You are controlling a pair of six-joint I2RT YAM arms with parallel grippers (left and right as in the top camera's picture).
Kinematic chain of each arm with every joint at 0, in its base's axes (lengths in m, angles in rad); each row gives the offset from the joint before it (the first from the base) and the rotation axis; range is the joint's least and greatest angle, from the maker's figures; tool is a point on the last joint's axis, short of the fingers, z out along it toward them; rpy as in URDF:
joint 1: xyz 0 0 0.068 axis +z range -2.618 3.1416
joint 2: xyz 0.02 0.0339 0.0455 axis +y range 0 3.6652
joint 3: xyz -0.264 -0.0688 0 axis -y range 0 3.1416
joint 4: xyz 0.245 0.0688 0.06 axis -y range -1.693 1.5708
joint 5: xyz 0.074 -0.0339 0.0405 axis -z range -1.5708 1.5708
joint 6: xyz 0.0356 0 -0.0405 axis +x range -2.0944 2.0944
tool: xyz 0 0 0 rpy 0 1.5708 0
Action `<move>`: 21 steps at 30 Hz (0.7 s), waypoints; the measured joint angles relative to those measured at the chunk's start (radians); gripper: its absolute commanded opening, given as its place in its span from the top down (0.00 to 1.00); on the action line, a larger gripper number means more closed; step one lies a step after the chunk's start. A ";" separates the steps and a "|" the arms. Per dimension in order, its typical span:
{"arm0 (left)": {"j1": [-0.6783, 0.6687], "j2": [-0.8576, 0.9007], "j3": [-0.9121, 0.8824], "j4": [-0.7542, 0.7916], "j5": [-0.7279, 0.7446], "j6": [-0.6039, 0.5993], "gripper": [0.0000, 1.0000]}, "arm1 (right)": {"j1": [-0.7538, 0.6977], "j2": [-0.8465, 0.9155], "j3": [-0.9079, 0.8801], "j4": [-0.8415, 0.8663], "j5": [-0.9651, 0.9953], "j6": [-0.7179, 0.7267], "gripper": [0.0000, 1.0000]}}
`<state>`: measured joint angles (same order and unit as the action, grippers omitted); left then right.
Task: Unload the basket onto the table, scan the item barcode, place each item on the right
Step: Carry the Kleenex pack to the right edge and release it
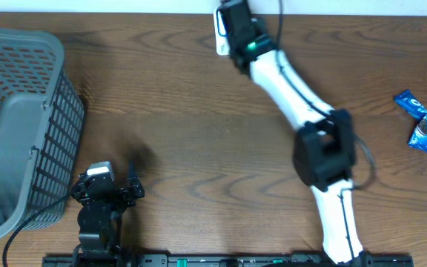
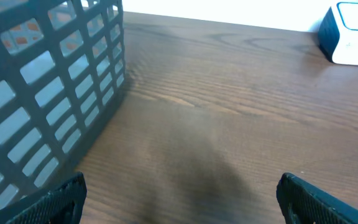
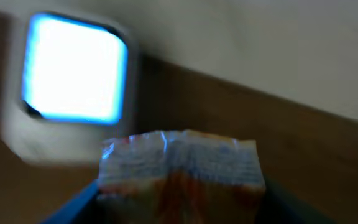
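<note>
Your right tool (image 3: 179,208) grips a crinkled packet (image 3: 180,165) at the tabletop's (image 1: 199,133) far edge, just beside the glowing scanner (image 3: 73,74), left tool (image 2: 179,193) gaping empty beside the basket (image 1: 21,111), open wood between arms

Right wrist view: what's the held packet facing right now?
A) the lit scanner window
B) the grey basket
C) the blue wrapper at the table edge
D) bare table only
A: in the right wrist view the packet in the right gripper is held up just short of the scanner, whose window glows bright blue-white.
</note>
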<state>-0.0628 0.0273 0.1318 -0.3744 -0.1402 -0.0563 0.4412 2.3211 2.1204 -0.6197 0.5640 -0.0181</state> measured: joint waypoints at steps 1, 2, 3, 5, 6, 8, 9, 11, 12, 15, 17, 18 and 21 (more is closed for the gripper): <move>0.000 0.000 0.000 0.000 0.000 0.000 0.02 | -0.022 -0.049 0.002 -0.098 0.012 -0.002 0.45; 0.000 0.000 0.000 0.000 0.000 0.000 0.02 | -0.039 -0.078 0.003 -0.154 0.019 -0.002 0.46; 0.000 0.000 0.000 0.000 0.000 0.000 0.02 | -0.064 -0.108 0.006 -0.222 0.027 0.005 0.46; 0.000 0.000 0.000 0.000 0.000 0.000 0.02 | -0.126 -0.154 0.014 -0.345 0.042 0.017 0.45; 0.000 0.000 0.000 0.000 0.000 0.000 0.02 | -0.162 -0.167 0.016 -0.402 0.046 0.031 0.46; 0.000 0.000 0.000 0.000 0.000 0.000 0.02 | -0.248 -0.175 0.016 -0.463 0.055 0.063 0.48; 0.000 0.000 0.000 0.000 0.000 0.000 0.02 | -0.299 -0.172 0.016 -0.477 0.050 0.085 0.48; 0.000 0.000 0.000 0.000 0.000 0.000 0.02 | -0.397 -0.162 0.014 -0.490 0.021 0.115 0.48; 0.000 0.000 0.000 0.000 0.000 0.000 0.02 | -0.434 -0.159 0.013 -0.489 0.005 0.122 0.48; 0.000 0.000 0.000 0.000 0.000 0.000 0.02 | -0.553 -0.145 0.013 -0.471 -0.079 0.142 0.48; 0.000 0.000 0.000 0.000 0.000 0.000 0.02 | -0.629 -0.129 0.013 -0.452 -0.150 0.150 0.49; 0.000 0.000 0.000 0.000 0.000 0.000 0.02 | -0.657 -0.119 0.013 -0.443 -0.174 0.153 0.49; 0.000 0.000 0.000 0.000 0.000 0.000 0.02 | -0.721 -0.077 0.013 -0.423 -0.220 0.164 0.50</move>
<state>-0.0628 0.0273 0.1318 -0.3744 -0.1402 -0.0563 -0.2798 2.2444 2.1334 -1.0431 0.3435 0.1459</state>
